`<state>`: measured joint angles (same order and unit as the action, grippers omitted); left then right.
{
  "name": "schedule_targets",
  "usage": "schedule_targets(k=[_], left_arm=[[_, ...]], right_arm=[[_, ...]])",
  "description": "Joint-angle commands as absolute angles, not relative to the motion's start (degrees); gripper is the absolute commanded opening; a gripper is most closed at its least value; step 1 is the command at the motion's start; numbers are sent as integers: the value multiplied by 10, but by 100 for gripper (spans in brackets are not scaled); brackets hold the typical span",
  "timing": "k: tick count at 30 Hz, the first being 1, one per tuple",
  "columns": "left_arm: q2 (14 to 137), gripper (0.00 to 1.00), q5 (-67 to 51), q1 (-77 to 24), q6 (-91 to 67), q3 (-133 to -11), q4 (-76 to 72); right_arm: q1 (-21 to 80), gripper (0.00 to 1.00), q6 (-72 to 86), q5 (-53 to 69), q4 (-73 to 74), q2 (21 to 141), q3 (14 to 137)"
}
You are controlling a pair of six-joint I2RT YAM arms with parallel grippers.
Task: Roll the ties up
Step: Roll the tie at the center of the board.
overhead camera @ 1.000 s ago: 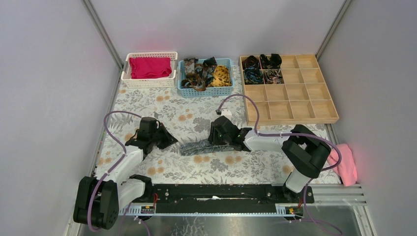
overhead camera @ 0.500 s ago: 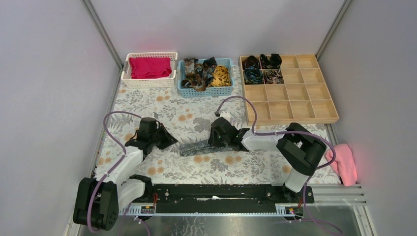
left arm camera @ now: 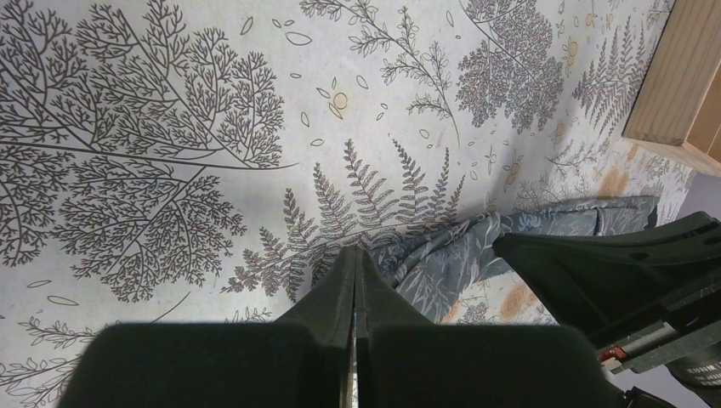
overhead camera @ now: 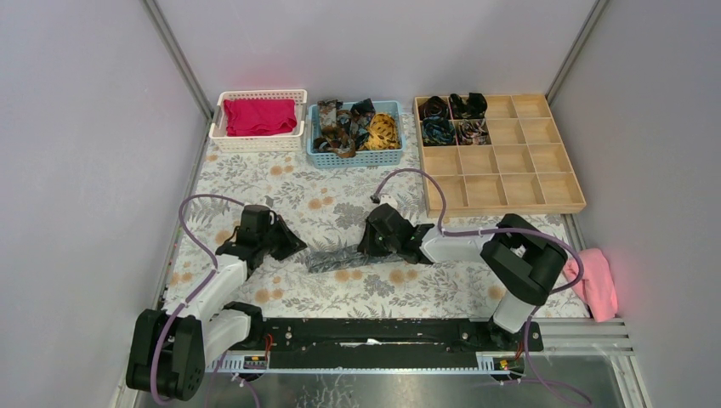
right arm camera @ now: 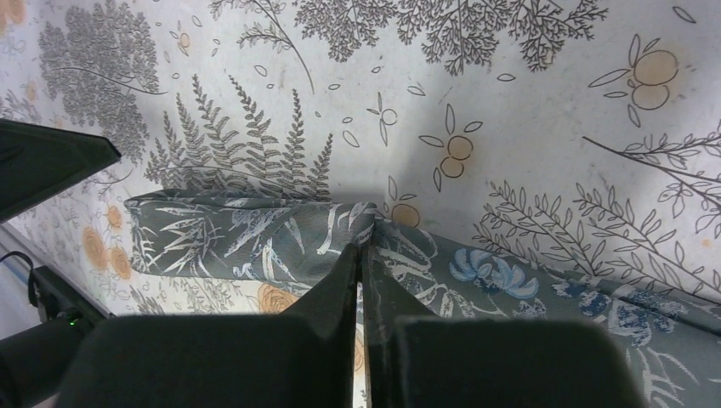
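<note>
The tie is soft, light and floppy, best held at its edge, where the right gripper is pinched shut on it; the left gripper is shut, empty.

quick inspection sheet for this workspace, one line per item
surface: floral cloth, nothing spilled
job's things: one tie lying mid-cloth; loose ties in blue basket; four rolled ties in tray
clutter: magenta cloth in white basket; pink cloth off the right edge
end effectors: left end effector shut beside the tie's end; right end effector shut on tie
cables: purple cables loop clear of the tie
surroundings: grey walls
</note>
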<state>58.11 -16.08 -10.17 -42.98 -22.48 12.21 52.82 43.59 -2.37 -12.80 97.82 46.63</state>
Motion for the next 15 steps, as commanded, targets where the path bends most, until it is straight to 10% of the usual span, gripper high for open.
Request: schedule_targets(k=[1,15], left_arm=[[572,0,-162,-99,-433,-220,125],[539,0,-90,-100,-441,-216,163]], right_arm=[[539,3,449,-5,-135,950,466],[583,2,457,-5,-137,1013,517]])
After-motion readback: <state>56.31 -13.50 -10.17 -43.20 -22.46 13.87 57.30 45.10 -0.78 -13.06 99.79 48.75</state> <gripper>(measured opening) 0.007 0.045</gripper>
